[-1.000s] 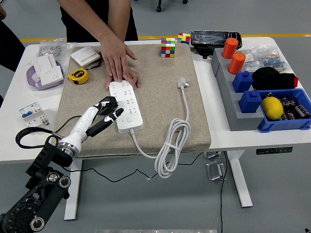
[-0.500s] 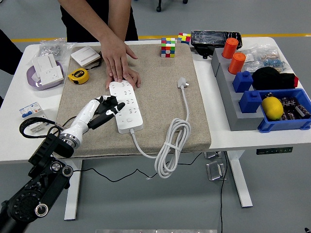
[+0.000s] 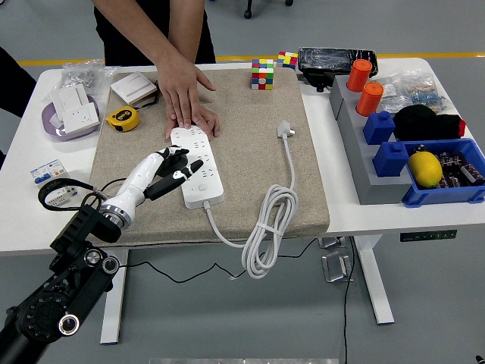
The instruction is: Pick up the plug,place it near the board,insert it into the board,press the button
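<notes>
A white power strip [image 3: 196, 165], the board, lies on the beige mat [image 3: 250, 163]. A person's hand [image 3: 184, 98] presses down on its far end. The white plug [image 3: 283, 130] lies loose on the mat to the strip's right, its cable running down to a coil [image 3: 267, 227] that hangs over the table's front edge. My left hand [image 3: 173, 172] hovers over the strip's left side, fingers loosely spread and holding nothing. The right arm does not show.
At the left stand a yellow tape measure [image 3: 121, 117], white switch plates [image 3: 133, 89], a purple dish with a socket [image 3: 70, 114] and a breaker [image 3: 48, 175]. Rubik's cubes [image 3: 262, 74] sit at the mat's far edge. On the right stand a grey rack [image 3: 358, 144] and a blue bin [image 3: 442, 171].
My left arm has shifted slightly right, bringing the hand further over the strip's left edge. The person's hand stays on the strip's far end; the plug has not moved.
</notes>
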